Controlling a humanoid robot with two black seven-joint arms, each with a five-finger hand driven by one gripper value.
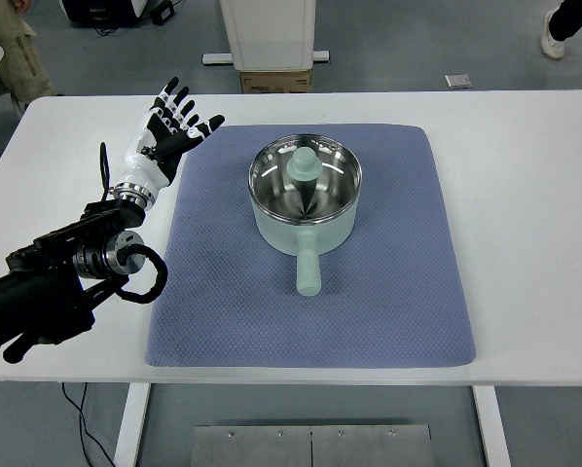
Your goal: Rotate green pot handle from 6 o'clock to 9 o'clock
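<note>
Blue mat [388, 292] on white table [525, 195]

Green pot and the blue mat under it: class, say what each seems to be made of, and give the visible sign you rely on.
Green pot: likely metal. The inside is bright and mirror-like, reflecting the lid knob; the outside and the handle carry a matte pale-green coat, perhaps enamel or paint.
Blue mat: probably a soft fabric or foam pad, judging by its fine dimpled weave, dull finish and rounded corners.

Green pot [305, 199] on blue mat [388, 292], handle [308, 270] toward six; left hand [170, 126] apart, fingers spread.
</note>
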